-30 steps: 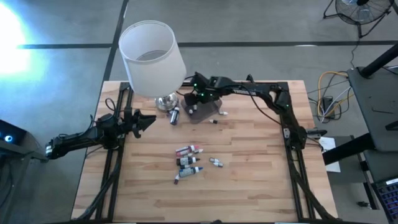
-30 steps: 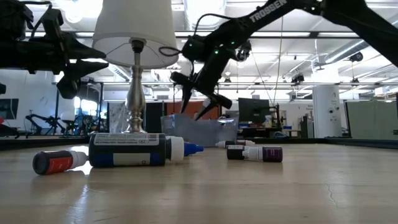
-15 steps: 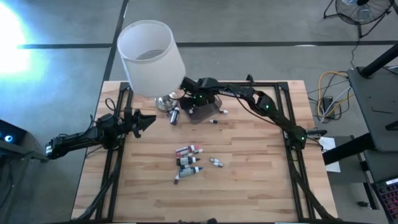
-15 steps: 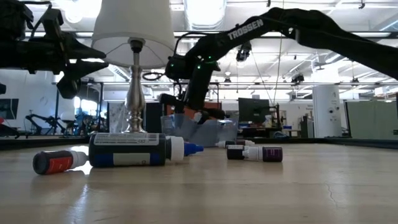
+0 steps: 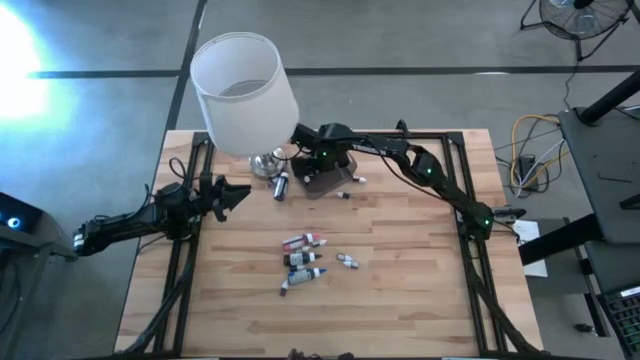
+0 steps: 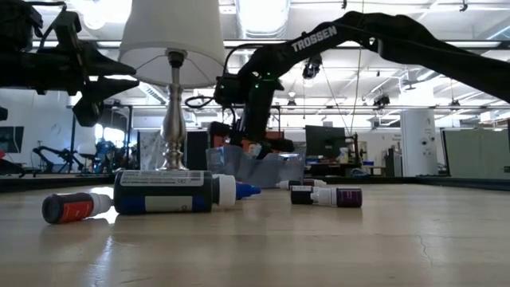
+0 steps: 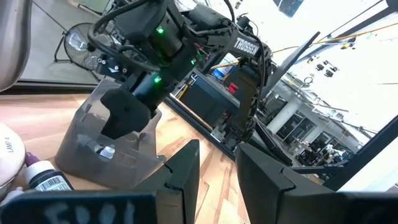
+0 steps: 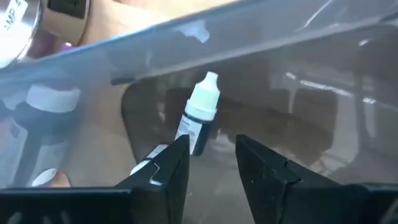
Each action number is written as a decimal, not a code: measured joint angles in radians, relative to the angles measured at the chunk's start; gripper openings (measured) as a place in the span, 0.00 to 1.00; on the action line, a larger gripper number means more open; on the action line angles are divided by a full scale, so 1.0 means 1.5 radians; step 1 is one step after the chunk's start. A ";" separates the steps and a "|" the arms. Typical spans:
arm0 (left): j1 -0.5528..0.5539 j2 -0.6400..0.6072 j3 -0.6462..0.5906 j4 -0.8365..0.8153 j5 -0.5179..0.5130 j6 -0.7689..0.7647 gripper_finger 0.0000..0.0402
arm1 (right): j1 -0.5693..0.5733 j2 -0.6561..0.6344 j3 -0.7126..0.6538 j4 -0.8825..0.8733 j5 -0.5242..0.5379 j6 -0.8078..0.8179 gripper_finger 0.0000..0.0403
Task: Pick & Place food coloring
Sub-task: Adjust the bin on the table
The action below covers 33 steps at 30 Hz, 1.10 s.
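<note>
While the left claw (image 5: 232, 193) hangs idle over the desk (image 5: 400, 300) edge, its fingers near each other with nothing between them, all the action sits off to its right. Ahead of that waiting claw lies the loose cluster of food coloring (image 5: 303, 262), more than half a dozen little bottles on their sides, untouched. Further right, the right claw (image 5: 318, 170) is down inside the translucent grey box (image 5: 330, 182), just beside the lamp (image 5: 243, 95) base. Its wrist view shows one small white-capped bottle (image 8: 200, 113) lying on its side just ahead of the fingertips, not between them. The fingers are narrowed with a gap, gripping nothing I can see. That looks like a grasp under way. To do this well, the claw should close on that bottle and lift straight up, keeping clear of the box wall, then swing back toward the cluster. A sideways exit could knock the bottle loose or drag the box.
</note>
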 joint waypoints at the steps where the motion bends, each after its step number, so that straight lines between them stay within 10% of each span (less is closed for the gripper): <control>1: 0.000 0.000 0.000 0.000 0.000 0.000 0.21 | -0.004 0.000 0.000 0.000 -0.016 0.006 0.30; 14: 0.000 0.000 0.000 0.000 0.000 0.000 0.21 | -0.009 -0.007 0.055 -0.056 -0.044 -0.269 0.30; 22: 0.000 0.000 0.000 0.000 0.000 0.000 0.21 | -0.040 -0.003 0.052 -0.013 -0.091 -0.020 0.30; 33: 0.000 0.000 0.000 0.000 0.000 0.000 0.21 | -0.044 0.022 0.052 0.025 -0.168 -0.029 0.30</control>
